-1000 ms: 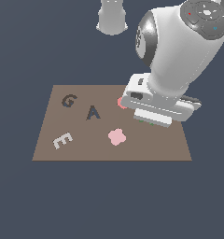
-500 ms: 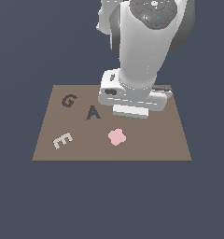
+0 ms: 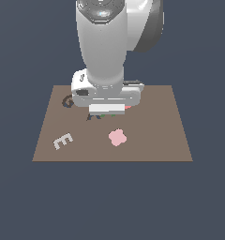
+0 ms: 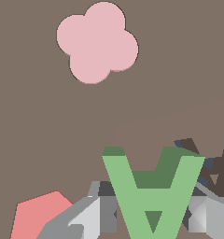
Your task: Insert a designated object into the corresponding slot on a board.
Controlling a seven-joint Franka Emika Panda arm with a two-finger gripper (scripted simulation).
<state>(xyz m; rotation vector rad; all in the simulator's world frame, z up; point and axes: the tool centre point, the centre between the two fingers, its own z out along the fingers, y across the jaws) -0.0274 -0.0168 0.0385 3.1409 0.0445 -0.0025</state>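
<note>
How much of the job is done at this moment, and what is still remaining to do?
Done: the green letter A sits between the gripper fingers, so it looks picked up. In hand: it hangs over the brown board, beside the dark A-shaped slot. Left: the letter is not yet in the slot, so aligning, lowering and releasing remain. The pink flower piece and grey E lie apart.

Bright-green A-shaped block [image 4: 153,191], raised over the plain brown board [image 3: 152,136], just beside the dark A-shaped slot [image 4: 212,165]; slot mostly hidden, near the board's middle in the exterior view.
</note>
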